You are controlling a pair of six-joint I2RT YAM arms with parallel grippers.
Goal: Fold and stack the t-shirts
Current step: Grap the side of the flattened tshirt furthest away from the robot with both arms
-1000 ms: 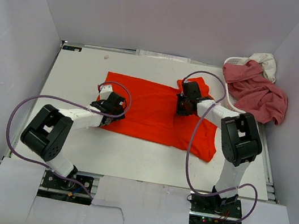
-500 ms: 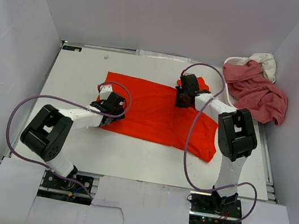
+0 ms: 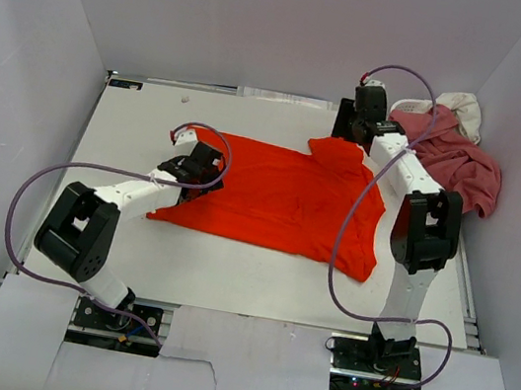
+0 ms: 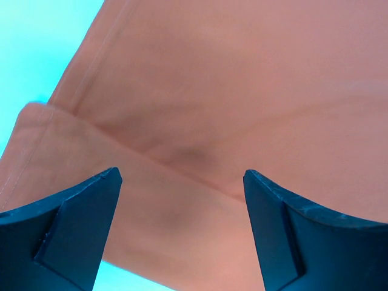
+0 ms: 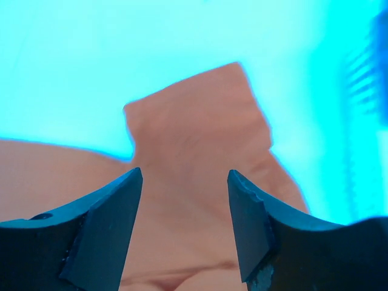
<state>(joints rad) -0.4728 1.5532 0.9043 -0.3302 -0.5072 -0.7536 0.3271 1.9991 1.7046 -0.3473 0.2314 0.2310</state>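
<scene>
Right pincer (image 5: 185,176) swung out beyond far sleeve (image 3: 339,156) of orange t-shirt (image 3: 280,198), jaws now apart, prob. after tugging it flat for folding; left pincer (image 4: 182,176) apart too.

Left fingers (image 4: 66,236) wide apart, right fingers (image 5: 103,230) apart too (both empty), right arm (image 3: 400,168) far outstretched.

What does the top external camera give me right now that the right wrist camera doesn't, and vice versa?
Only top external: the whole orange-red shirt spread out on the table, the left arm reaching over its left part, and the pink shirt and cream-white shirt heaped at the basket in the far right corner. Only right wrist: the right jaws standing open with nothing between them. Both: the orange-red shirt's sleeve lying flat on the table by the right jaws.
</scene>
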